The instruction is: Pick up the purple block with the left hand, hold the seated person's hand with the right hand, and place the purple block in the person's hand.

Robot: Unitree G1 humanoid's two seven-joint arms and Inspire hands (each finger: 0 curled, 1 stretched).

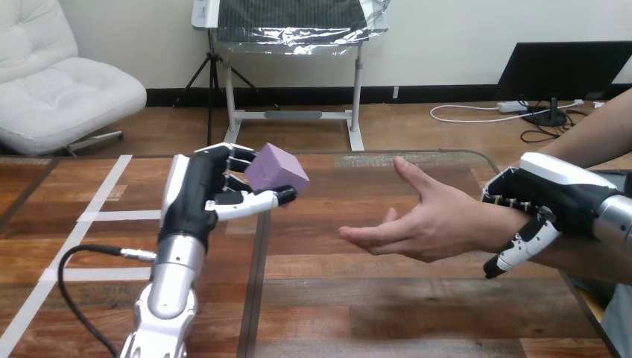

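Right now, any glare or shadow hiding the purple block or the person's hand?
Head view: no glare on the purple block, its top face lit brightest; the person's hand is evenly lit, with a soft shadow on the table below it.

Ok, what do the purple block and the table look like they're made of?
The purple block: matte, evenly coloured faces without shine, so probably foam or painted wood; cannot tell which. The table: wood planks or wood-look laminate, with visible grain, plank seams and a slight sheen.
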